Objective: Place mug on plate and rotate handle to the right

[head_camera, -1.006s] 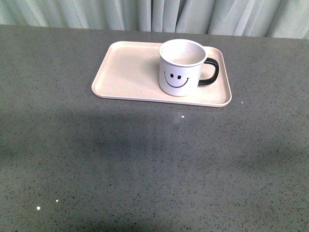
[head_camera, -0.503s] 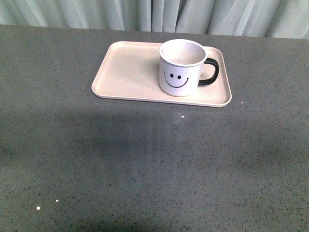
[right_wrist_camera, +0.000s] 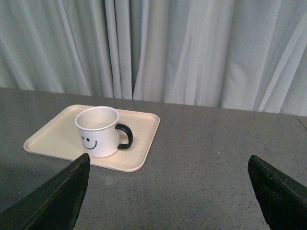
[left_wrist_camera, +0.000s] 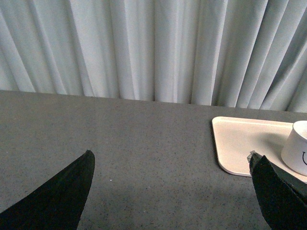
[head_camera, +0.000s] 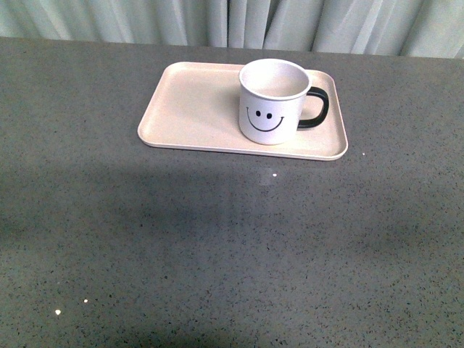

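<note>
front view shows the table (head_camera: 217,254) wide and grey, my arms out of sight. the plate (head_camera: 190,107) lies long side across, toward the far edge. the mug (head_camera: 273,101) stands upright on its right half, the handle (head_camera: 317,107) pointing right. i judge both steps done. from my wrists, my right gripper (right_wrist_camera: 168,191) is spread, empty, with the mug off to the left and well apart from it; my left gripper (left_wrist_camera: 172,191), also spread and empty, has it off at one side.
</note>
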`<move>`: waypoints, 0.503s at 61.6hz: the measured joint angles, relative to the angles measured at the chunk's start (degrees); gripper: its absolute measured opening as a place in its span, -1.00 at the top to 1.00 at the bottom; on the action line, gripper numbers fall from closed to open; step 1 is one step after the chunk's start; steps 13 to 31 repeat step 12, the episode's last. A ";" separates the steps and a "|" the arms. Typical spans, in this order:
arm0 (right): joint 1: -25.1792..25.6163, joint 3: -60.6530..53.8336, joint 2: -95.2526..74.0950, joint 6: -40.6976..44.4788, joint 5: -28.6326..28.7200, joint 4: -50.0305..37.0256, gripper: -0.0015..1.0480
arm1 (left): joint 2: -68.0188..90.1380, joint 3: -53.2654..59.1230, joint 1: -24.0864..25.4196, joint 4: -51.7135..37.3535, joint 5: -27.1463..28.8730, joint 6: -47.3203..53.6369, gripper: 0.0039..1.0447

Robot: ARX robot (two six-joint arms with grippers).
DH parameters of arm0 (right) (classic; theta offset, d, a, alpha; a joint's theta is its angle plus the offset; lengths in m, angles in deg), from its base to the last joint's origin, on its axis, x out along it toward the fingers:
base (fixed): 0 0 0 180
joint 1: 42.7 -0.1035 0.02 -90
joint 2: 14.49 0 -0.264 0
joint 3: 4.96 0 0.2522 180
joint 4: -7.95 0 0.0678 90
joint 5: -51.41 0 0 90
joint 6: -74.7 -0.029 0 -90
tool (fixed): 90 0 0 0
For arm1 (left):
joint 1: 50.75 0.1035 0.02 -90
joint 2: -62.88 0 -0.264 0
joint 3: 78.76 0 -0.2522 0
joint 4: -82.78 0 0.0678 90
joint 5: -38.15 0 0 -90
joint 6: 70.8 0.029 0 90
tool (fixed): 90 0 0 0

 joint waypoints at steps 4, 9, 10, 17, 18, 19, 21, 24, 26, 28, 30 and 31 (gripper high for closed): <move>0.00 0.00 0.00 0.00 0.00 0.00 -0.82 | 0.00 0.00 0.00 0.00 0.00 0.00 -0.83; 0.00 0.00 0.00 0.00 0.00 0.00 -0.82 | 0.00 0.00 0.00 0.00 0.00 0.00 -0.83; 0.00 0.00 0.00 0.02 0.00 0.00 -0.82 | 0.00 0.00 0.00 0.00 0.00 0.00 -0.83; 0.00 0.00 0.00 0.02 0.00 0.00 -0.82 | 0.00 0.00 0.00 0.00 0.00 0.00 -0.83; 0.00 0.00 0.00 0.02 0.00 0.00 -0.82 | 0.00 0.00 0.00 0.00 0.00 0.00 -0.83; 0.00 0.00 0.00 0.02 0.00 0.00 -0.82 | 0.00 0.00 0.00 0.00 0.00 0.00 -0.83; 0.00 0.00 0.00 0.02 0.00 0.00 -0.82 | 0.00 0.00 0.00 0.00 0.00 0.00 -0.83; 0.00 0.00 0.00 0.02 0.00 0.00 -0.82 | 0.00 0.00 0.00 0.00 0.00 0.00 -0.83; 0.00 0.00 0.00 0.02 0.00 0.00 -0.82 | 0.00 0.00 0.00 0.00 0.00 0.00 -0.83; 0.00 0.00 0.00 0.02 0.00 0.00 -0.82 | 0.00 0.00 0.00 0.00 0.00 0.00 -0.83; 0.00 0.00 0.00 0.02 0.00 0.00 -0.82 | 0.00 0.00 0.00 0.00 0.00 0.00 -0.83; 0.00 0.00 0.00 0.02 0.00 0.00 -0.82 | 0.00 0.00 0.00 0.00 0.00 0.00 -0.83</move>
